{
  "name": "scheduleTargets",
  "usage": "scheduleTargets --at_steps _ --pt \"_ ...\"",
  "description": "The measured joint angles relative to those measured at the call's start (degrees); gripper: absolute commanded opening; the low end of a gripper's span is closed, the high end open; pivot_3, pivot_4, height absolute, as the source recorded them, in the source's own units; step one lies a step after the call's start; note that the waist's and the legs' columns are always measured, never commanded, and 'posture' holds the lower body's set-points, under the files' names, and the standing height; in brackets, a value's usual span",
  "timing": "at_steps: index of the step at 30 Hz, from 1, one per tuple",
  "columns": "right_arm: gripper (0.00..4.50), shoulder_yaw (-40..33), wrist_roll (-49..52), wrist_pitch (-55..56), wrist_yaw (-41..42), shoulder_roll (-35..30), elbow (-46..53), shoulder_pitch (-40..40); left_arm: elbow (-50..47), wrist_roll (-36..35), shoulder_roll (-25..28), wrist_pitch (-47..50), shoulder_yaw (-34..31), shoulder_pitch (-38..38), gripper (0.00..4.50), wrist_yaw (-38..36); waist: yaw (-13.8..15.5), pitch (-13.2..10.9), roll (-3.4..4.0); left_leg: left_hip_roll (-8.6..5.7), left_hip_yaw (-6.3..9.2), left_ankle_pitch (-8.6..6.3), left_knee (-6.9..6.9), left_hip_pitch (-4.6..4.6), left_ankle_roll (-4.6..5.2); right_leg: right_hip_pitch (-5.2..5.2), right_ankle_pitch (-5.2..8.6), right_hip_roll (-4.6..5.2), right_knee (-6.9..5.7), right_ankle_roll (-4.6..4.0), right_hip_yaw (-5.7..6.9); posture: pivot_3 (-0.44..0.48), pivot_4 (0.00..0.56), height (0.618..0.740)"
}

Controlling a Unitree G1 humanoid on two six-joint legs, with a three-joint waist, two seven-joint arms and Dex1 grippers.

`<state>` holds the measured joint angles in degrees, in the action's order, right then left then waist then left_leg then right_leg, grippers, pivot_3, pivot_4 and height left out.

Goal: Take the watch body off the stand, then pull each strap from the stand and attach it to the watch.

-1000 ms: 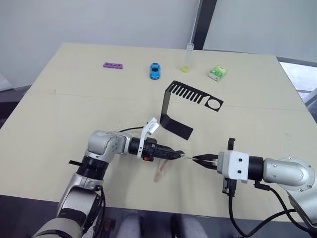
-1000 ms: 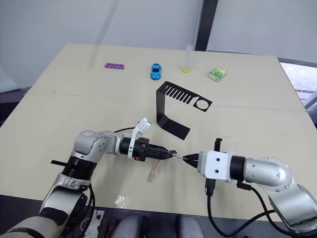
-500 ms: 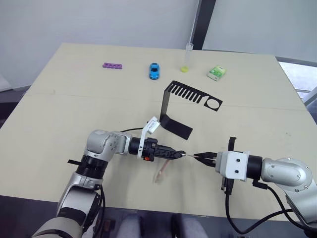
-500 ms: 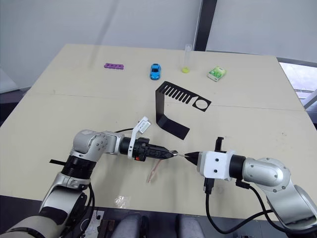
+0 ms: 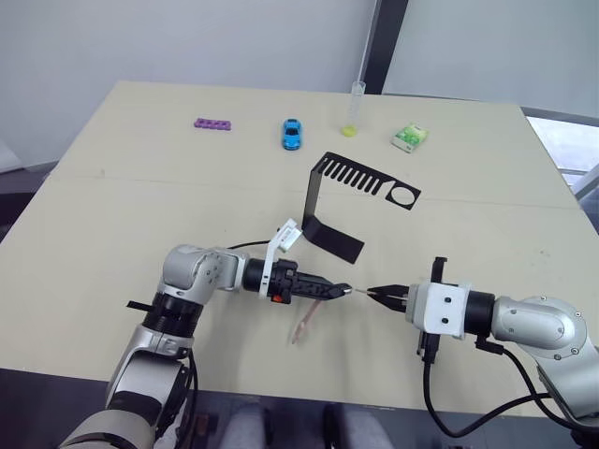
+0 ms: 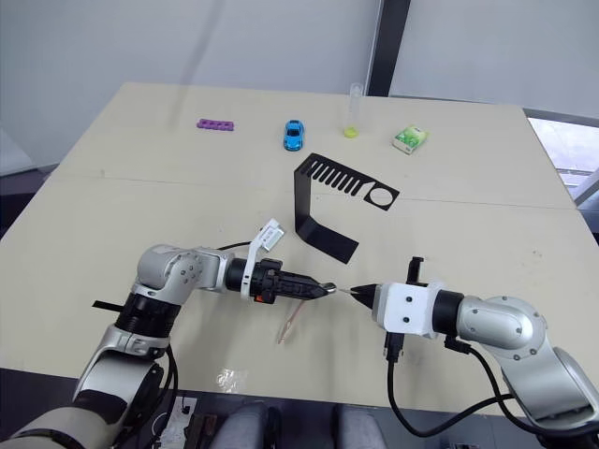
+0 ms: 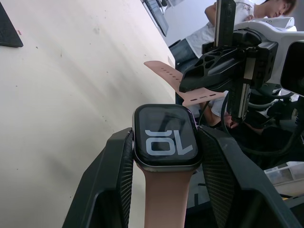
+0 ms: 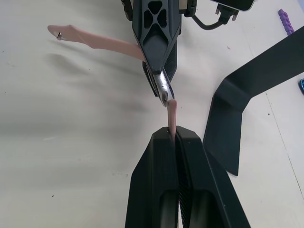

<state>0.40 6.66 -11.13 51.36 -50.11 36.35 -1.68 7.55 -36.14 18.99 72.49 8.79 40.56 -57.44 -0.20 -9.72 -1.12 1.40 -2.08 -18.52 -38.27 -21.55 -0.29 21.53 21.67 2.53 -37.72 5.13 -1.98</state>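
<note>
Pink strap (image 8: 172, 113) pinched in right claw (image 8: 175, 134), tip just in front of watch body (image 7: 165, 137). Left claw (image 7: 166, 142) squeezes watch body, other strap (image 5: 304, 323) hanging below. Risk: strap tip misses slot, bends, slips out. Stand (image 5: 356, 201) empty, behind claws.

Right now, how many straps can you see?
2. One strap hangs from the watch in the left gripper; the other is pinched in the right gripper, at the watch's free end.
</note>
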Motion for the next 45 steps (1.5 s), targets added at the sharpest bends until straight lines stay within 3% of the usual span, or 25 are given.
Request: scheduleTargets --at_steps 45 --pt "0.0 -0.6 0.2 -0.1 0.1 1.1 -0.5 -1.3 0.8 -1.0 -1.0 -0.6 -1.1 0.0 1.58 1.6 0.0 0.0 0.0 -0.01 0.0 0.0 -0.04 0.01 0.0 0.01 0.0 0.0 -0.06 0.0 0.0 0.0 0.15 0.74"
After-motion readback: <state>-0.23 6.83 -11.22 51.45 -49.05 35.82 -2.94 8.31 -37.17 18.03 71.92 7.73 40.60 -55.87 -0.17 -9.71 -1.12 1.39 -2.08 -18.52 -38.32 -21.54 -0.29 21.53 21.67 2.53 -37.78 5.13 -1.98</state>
